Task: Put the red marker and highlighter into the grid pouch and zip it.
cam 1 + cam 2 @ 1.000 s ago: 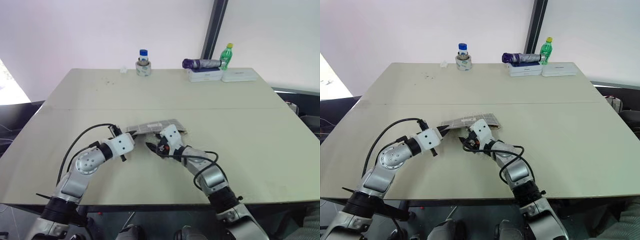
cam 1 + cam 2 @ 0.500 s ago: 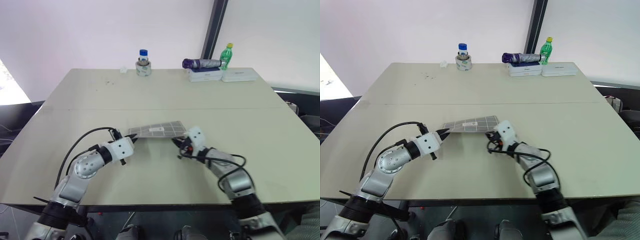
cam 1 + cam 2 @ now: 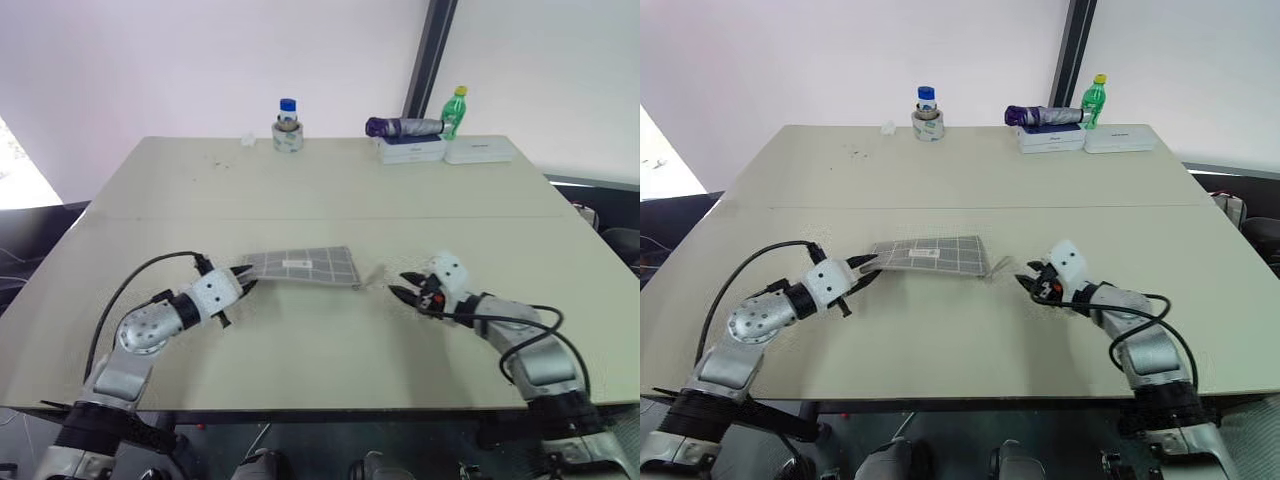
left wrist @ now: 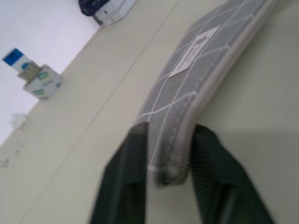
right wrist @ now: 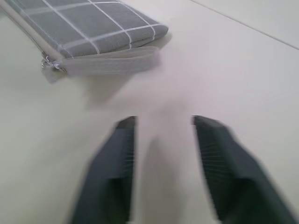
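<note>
Since one second ago the right gripper (image 3: 406,285) has moved away from the grid pouch (image 3: 300,265) toward the right edge of the tabletop (image 3: 320,190), and the pouch is now stretched out, its left end held up off the table, instead of bunched under the two grippers. The left gripper (image 3: 243,277) has stayed at the left end of the pouch.

The tabletop is large and pale. The pouch is over its near half, a little left of the middle, with a white label in its centre. Its zipper edge faces the near edge, and a pale strap sticks out at its right end.

The left gripper has its two black fingers (image 4: 124,186) on both sides of the pouch's left end; they touch the fabric. The right gripper hangs well apart from the pouch, fingers (image 5: 112,163) spread apart with nothing between them.

Along the far edge stand a roll of tape with a blue-capped bottle (image 3: 287,128), two white boxes (image 3: 445,150), a folded purple umbrella (image 3: 403,127) and a green bottle (image 3: 455,110).
</note>
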